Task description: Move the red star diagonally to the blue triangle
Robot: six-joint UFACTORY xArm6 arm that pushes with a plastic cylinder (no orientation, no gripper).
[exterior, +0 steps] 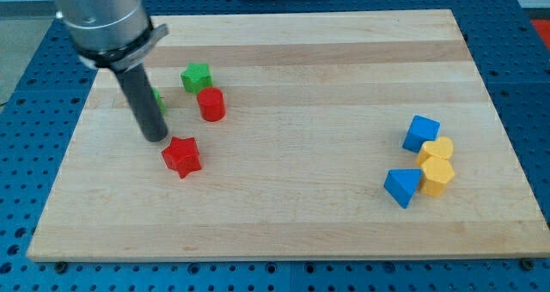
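The red star (182, 156) lies on the wooden board (284, 206) at the view's left. My tip (155, 137) rests on the board just up and left of the star, very close to it. The blue triangle (402, 187) lies far off at the view's lower right. The rod and the arm's grey end hide most of a green block (159, 100) behind them.
A red cylinder (210, 105) and a green star (196, 76) sit above and right of the red star. A blue cube (421, 133) and two yellow blocks (438, 152) (436, 177) crowd next to the blue triangle.
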